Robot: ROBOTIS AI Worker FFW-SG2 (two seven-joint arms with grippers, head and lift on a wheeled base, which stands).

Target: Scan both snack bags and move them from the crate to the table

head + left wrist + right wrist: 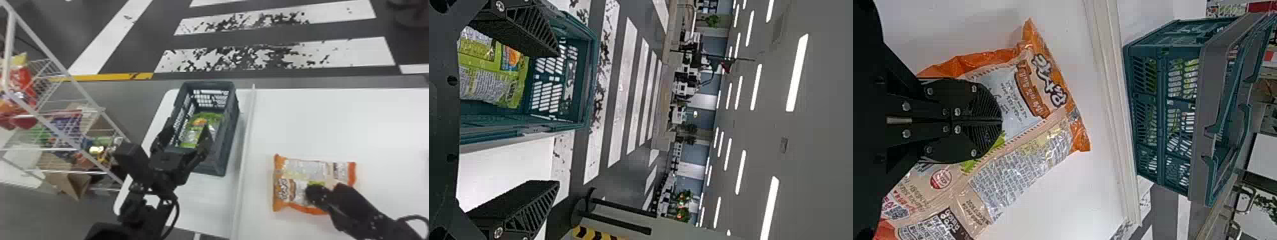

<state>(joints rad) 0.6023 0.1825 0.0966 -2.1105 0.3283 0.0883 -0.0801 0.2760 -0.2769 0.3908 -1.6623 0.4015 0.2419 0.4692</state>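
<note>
I have my left end effector (188,135) at the near end of the crate (209,84), fingers spread wide, with the green snack bag (204,118) lying inside. My right arm reaches in from the lower right, its end effector (312,194) closed above the orange snack bag (298,167), which lies on the white desk (322,127), dense print and a round red emblem (941,179) showing.
</note>
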